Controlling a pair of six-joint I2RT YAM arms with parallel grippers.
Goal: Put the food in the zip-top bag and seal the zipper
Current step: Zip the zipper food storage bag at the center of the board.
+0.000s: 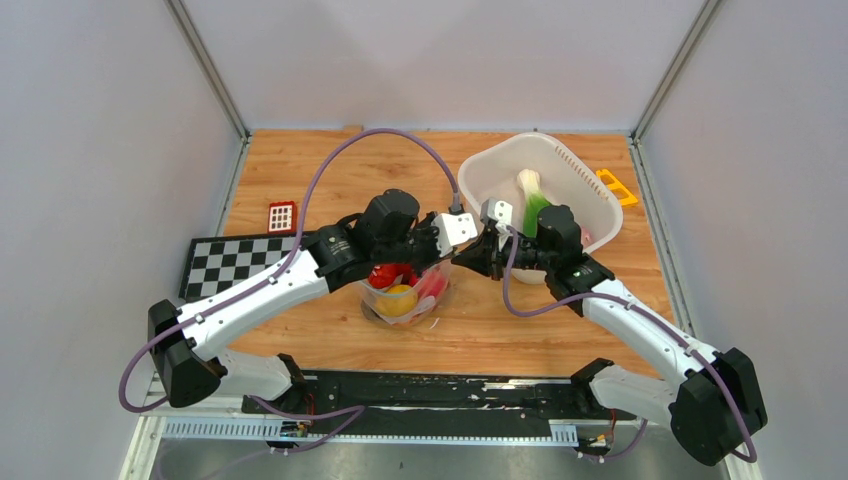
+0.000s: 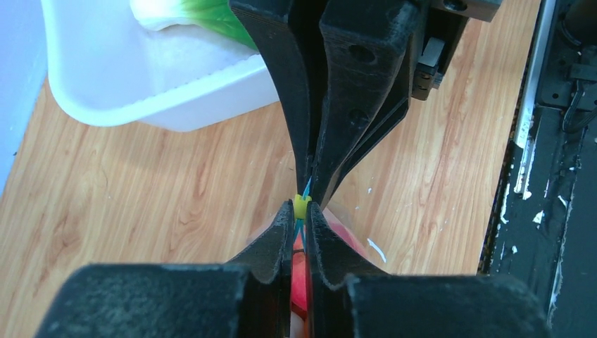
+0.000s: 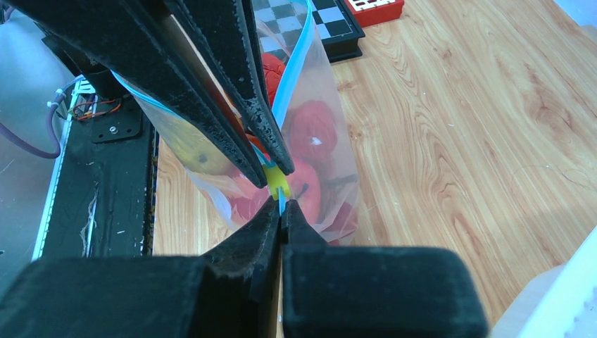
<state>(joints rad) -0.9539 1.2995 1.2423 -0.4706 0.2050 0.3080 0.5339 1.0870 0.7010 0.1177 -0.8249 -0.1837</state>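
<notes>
While the zip-top bag (image 1: 428, 308) sits near the middle of the bench (image 1: 300, 170) with the food (image 3: 313, 127) inside it, some red pieces and a yellow lemon (image 1: 398, 300), the two tools meet tip to tip at its top edge. The left tool (image 2: 299, 218) is pressed together on the teal zipper (image 3: 292, 67), just beside a small yellow slider (image 2: 301, 205), and the right tool (image 3: 281, 211) is clamped on the same strip from the opposite side. A white basket (image 1: 480, 160) stands on the bench behind the right arm.
</notes>
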